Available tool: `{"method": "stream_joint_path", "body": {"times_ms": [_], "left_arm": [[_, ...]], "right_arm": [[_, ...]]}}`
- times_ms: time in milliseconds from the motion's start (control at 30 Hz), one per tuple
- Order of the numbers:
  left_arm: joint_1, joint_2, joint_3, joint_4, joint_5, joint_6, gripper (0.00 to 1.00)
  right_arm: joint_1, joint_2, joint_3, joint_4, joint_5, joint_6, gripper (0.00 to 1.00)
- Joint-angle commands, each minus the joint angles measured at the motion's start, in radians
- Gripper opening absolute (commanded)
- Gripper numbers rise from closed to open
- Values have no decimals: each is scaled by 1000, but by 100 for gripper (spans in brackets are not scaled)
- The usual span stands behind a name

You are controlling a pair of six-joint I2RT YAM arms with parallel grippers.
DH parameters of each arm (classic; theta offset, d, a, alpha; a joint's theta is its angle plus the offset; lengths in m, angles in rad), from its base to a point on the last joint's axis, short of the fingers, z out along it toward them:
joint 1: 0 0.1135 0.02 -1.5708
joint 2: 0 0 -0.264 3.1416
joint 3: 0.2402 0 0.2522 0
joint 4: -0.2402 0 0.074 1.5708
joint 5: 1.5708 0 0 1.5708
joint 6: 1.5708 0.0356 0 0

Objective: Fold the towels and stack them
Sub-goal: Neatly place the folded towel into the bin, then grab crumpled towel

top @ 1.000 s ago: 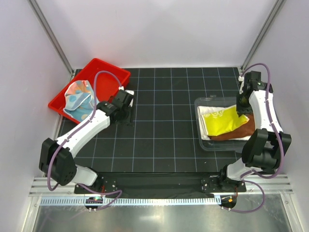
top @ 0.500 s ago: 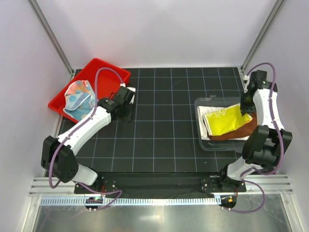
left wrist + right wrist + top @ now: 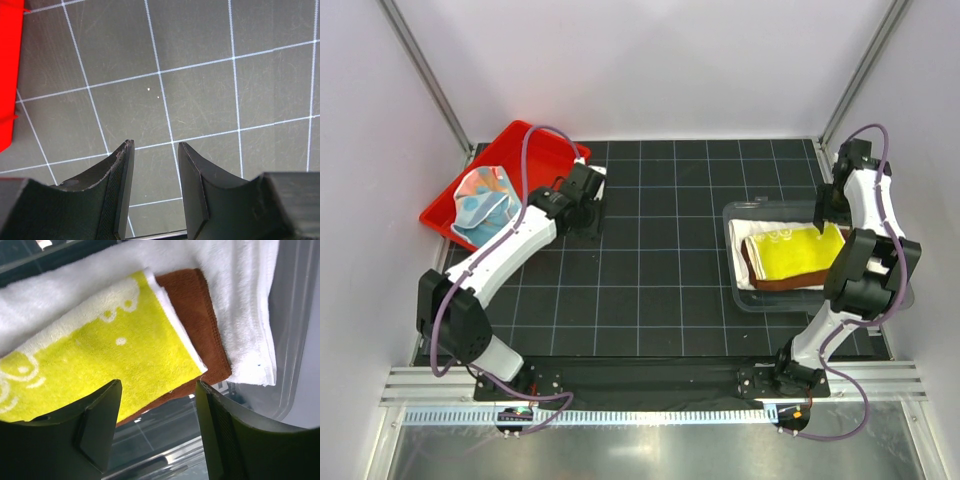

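Three folded towels lie stacked in the clear bin (image 3: 744, 298): a white one (image 3: 738, 232) at the bottom, a brown one (image 3: 752, 262) on it, and a yellow-green one (image 3: 798, 252) on top. My right gripper (image 3: 823, 218) hovers open over the stack's far right corner, holding nothing. In the right wrist view the yellow-green towel (image 3: 90, 360), brown towel (image 3: 195, 295) and white towel (image 3: 240, 315) lie just beyond the open gripper (image 3: 159, 385). A light-blue multicoloured towel (image 3: 480, 200) lies crumpled in the red tray (image 3: 545, 150). My left gripper (image 3: 588, 222) is open and empty above the mat (image 3: 200, 90).
The black gridded mat (image 3: 660, 260) covers the table between tray and bin. The red tray's edge (image 3: 7, 75) shows at the left of the left wrist view. The bin's clear wall (image 3: 295, 315) stands close to my right fingers. White walls enclose the cell.
My right gripper opened and let go of the yellow-green towel, which now lies flat on the brown one. The left arm moved slightly up and to the right.
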Motion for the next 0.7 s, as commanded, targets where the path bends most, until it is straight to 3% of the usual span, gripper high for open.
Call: {"method": "stream_joint_path", "body": {"times_ms": [0, 233, 333, 400, 500, 667], "left_arm": [[4, 6, 51, -22, -24, 14, 44], [4, -2, 95, -29, -21, 10, 45], [2, -4, 94, -26, -54, 16, 45], [19, -10, 71, 15, -100, 3, 45], [120, -22, 57, 101, -6, -35, 48], [306, 25, 161, 95, -65, -61, 51]], "right_arm": [[-3, -38, 67, 29, 69, 66, 68], [-3, -51, -12, 57, -81, 237, 63], [-19, -42, -85, 109, -81, 258, 48], [-31, -29, -103, 140, -83, 272, 45], [-40, 12, -105, 164, -97, 271, 44], [-33, -12, -97, 181, -170, 292, 45]]}}
